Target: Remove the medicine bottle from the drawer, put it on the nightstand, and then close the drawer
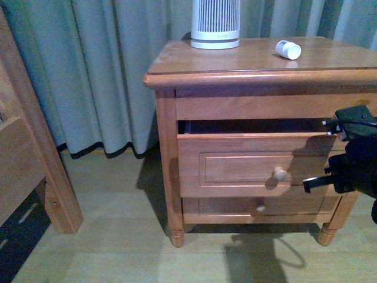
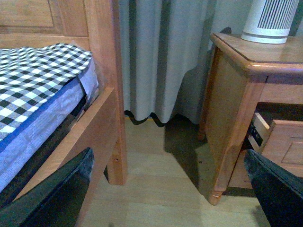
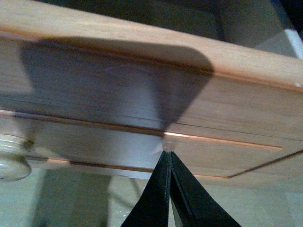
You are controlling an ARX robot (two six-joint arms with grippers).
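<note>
Medicine bottle (image 1: 288, 49) lies on its side on the nightstand (image 1: 235, 62); the drawer (image 1: 253, 165) remains ajar. My right gripper (image 3: 166, 153), pressed together, touches its front panel beside the knob (image 1: 280, 174), nearer than my spread left gripper (image 2: 165, 189).

A white ribbed device (image 1: 215, 23) stands before grey curtains (image 1: 106, 65), near a wooden bed frame (image 2: 102, 94) with checked bedding (image 2: 38, 80).

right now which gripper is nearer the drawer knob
Right. The right gripper is shut, tips against the drawer front beside the knob. The left gripper hangs open over the floor between bed and nightstand.
</note>
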